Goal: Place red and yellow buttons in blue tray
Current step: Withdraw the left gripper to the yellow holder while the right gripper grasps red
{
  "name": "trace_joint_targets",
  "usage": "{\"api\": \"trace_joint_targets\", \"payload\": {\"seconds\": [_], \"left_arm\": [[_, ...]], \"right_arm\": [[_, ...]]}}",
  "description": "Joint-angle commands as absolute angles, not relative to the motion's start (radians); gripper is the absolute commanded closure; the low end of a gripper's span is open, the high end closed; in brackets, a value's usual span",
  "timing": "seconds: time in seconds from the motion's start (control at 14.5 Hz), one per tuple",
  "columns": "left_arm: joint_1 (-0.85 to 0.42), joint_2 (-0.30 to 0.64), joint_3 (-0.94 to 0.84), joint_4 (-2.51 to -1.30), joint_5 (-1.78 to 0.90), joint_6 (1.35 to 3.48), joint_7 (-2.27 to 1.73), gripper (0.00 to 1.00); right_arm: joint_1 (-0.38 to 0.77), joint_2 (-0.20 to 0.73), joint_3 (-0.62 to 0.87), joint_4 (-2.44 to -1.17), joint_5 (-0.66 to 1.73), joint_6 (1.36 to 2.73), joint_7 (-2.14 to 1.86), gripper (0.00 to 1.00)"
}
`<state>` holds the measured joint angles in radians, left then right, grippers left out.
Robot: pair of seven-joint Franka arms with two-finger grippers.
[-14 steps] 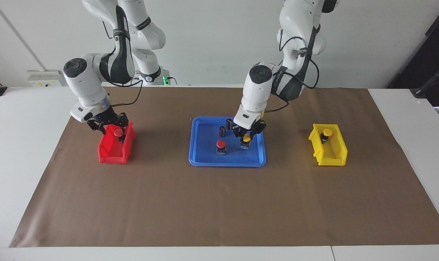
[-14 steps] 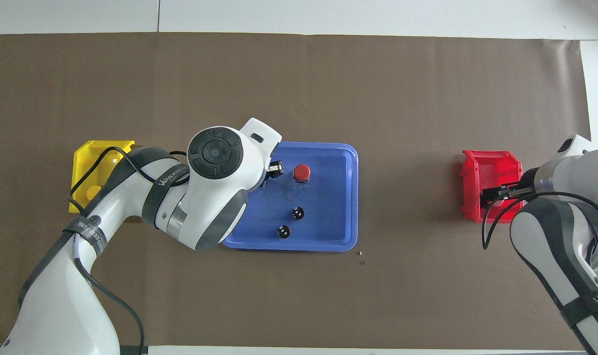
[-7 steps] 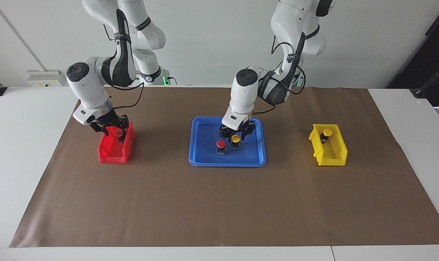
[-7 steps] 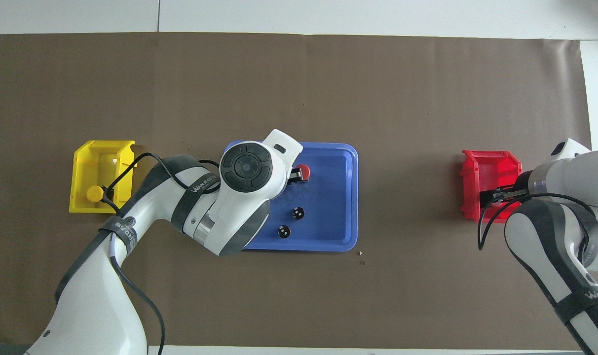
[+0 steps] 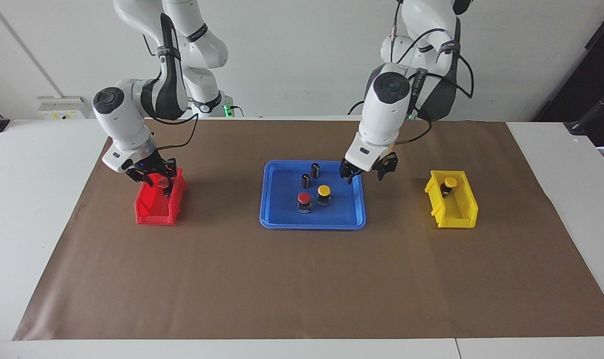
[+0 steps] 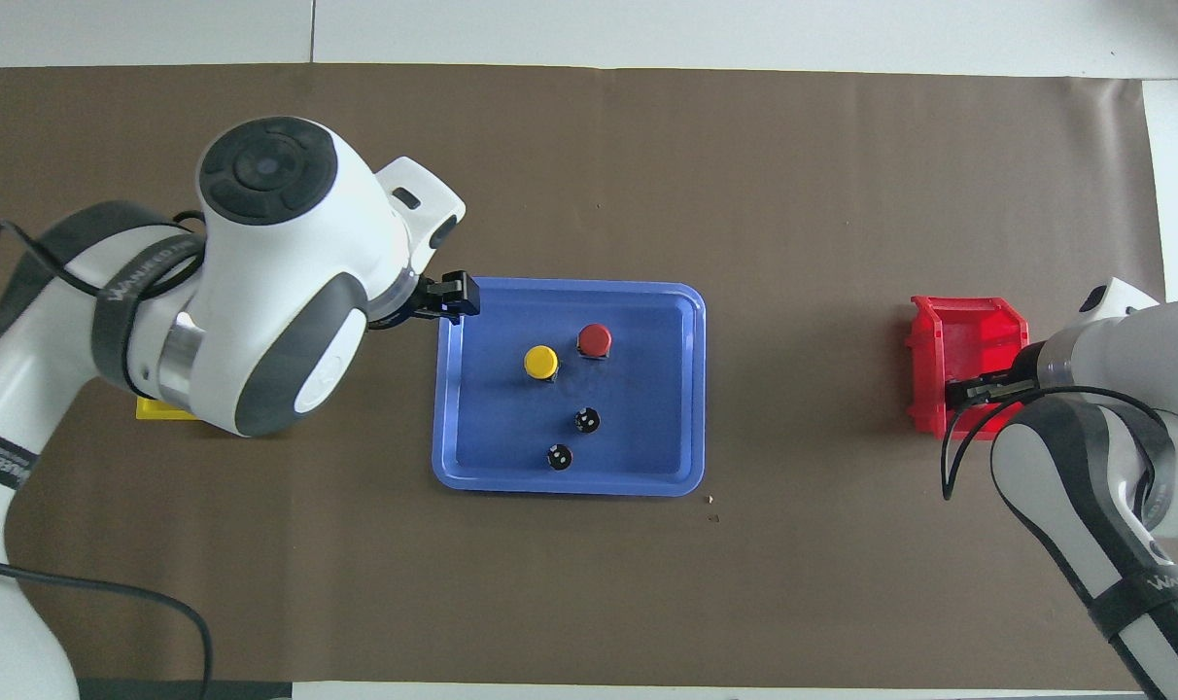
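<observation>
Right pincer [image 5: 155, 175] down in red bin [image 5: 155, 207], closing round red button [image 5: 162, 182]. Left pincer [image 5: 366, 171] spread, empty, over blue tray [image 5: 282, 222] edge. Yellow button [image 5: 449, 182] in yellow bin [image 5: 454, 219], toward left arm's end.

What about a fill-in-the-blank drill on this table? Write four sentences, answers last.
The blue tray holds ___ coloured-cap buttons and two dark cylinders. The yellow bin holds one ___ button. The right gripper is at the ___ bin. The left gripper, over the tray's rim, is ___.
Missing: two; yellow; red; open.
</observation>
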<state>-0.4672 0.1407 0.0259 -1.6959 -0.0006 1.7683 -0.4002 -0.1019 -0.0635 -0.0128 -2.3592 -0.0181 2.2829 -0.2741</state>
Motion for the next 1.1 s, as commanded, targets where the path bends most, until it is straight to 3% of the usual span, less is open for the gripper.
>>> {"api": "trace_joint_targets", "payload": {"seconds": [0.0,0.21,0.28,0.34,0.55,0.76,0.97,1.03], "left_arm": [[-0.31,0.033,0.018,-1.715,-0.002,1.689,-0.191,0.0],[-0.154,-0.023,0.021,-1.709,-0.003,1.641,0.024,0.0],[-0.112,-0.031,0.021,-1.712,-0.005,1.64,0.079,0.0],[-0.1,-0.04,0.02,-1.732,-0.005,1.663,0.103,0.0],[-0.069,-0.129,0.023,-2.013,-0.006,1.932,0.106,0.0],[-0.051,-0.108,0.025,-2.117,-0.005,2.042,0.109,0.03],[-0.049,-0.081,0.025,-2.176,-0.005,2.068,0.12,0.14],[-0.049,-0.081,0.025,-2.196,-0.005,2.089,0.118,0.16]], "right_arm": [[-0.126,-0.077,0.002,-2.402,0.0,2.342,-0.319,0.52],[-0.124,-0.074,0.002,-2.399,0.0,2.347,-0.325,0.81],[-0.124,-0.071,0.002,-2.381,-0.002,2.329,-0.334,0.86],[-0.124,-0.06,0.002,-2.337,-0.002,2.28,-0.363,0.86],[-0.111,-0.012,0.008,-2.081,-0.017,1.958,-0.367,0.86],[0.038,0.064,0.014,-1.843,-0.02,1.766,-0.13,0.86],[0.287,0.116,0.018,-1.812,0.002,1.932,0.296,0.87],[0.366,0.174,0.018,-1.798,0.0,2.0,0.407,0.87]]}}
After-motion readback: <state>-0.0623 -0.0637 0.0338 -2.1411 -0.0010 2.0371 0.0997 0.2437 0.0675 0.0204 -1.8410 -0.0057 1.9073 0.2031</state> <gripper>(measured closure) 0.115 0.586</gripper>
